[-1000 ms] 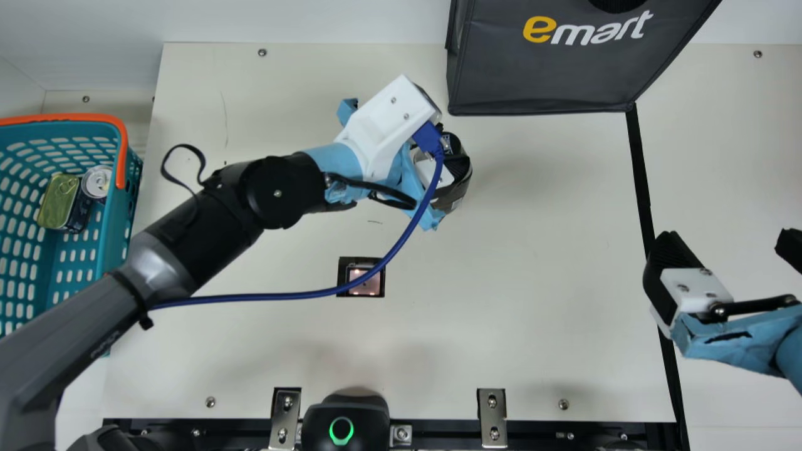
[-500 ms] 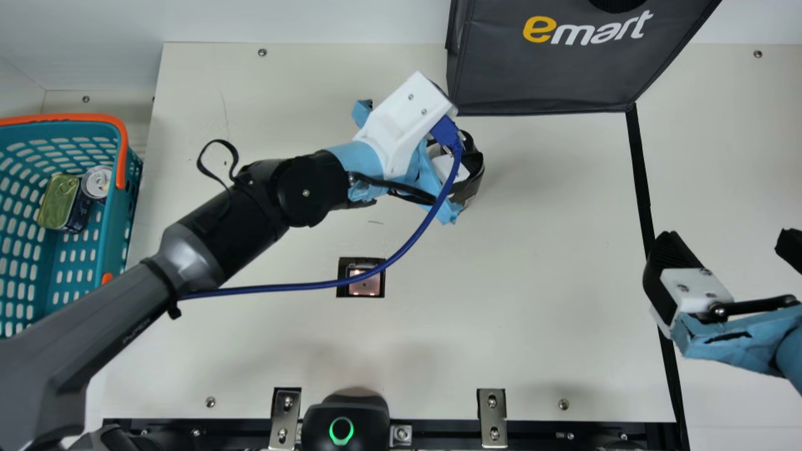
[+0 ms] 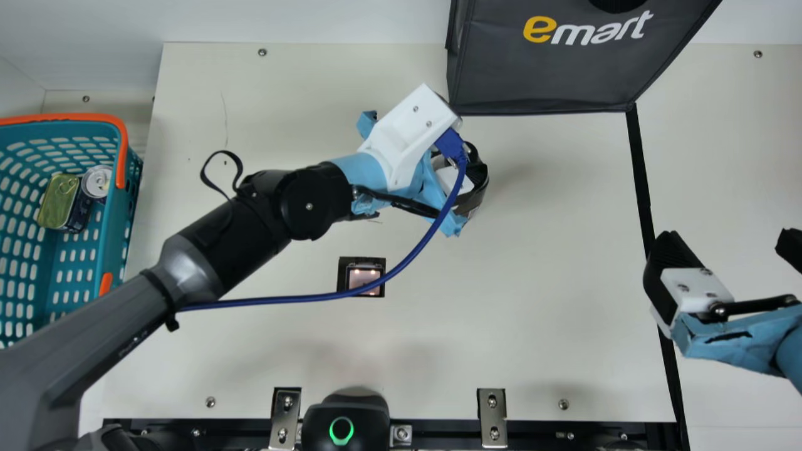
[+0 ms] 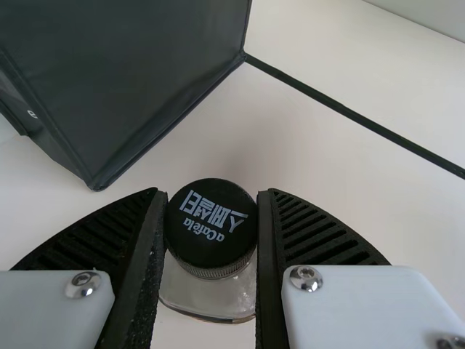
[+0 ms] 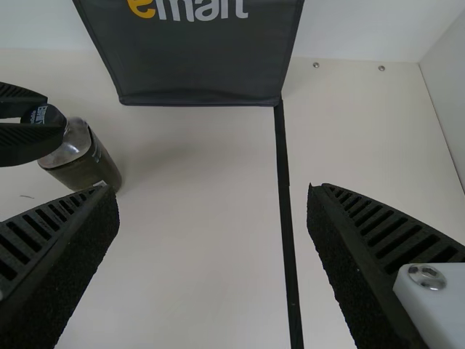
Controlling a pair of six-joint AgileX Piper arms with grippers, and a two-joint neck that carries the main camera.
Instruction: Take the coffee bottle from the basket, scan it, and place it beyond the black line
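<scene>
In the main view my left gripper [image 3: 460,169] is just below the dark bag, left of the black line [image 3: 640,175]. The coffee bottle [image 3: 471,199] is partly hidden under it. In the left wrist view, my left gripper [image 4: 211,233] is shut on the bottle's black cap [image 4: 211,225]. The right wrist view has the bottle [image 5: 87,161] with its dark body hanging from those fingers. My right gripper [image 3: 727,241] stands at the right, by the black line; in its wrist view the right gripper [image 5: 214,211] is open with nothing between its fingers.
The teal basket [image 3: 116,250] at the left holds two cans [image 3: 96,181]. A dark bag [image 3: 545,69] stands at the back. A scanner window [image 3: 365,282] is set in the table, under the blue cable [image 3: 301,299]. A black device [image 3: 344,419] sits at the front edge.
My left arm has moved right with the bottle, first slightly toward the back and then slightly toward the front. The right arm has kept still.
</scene>
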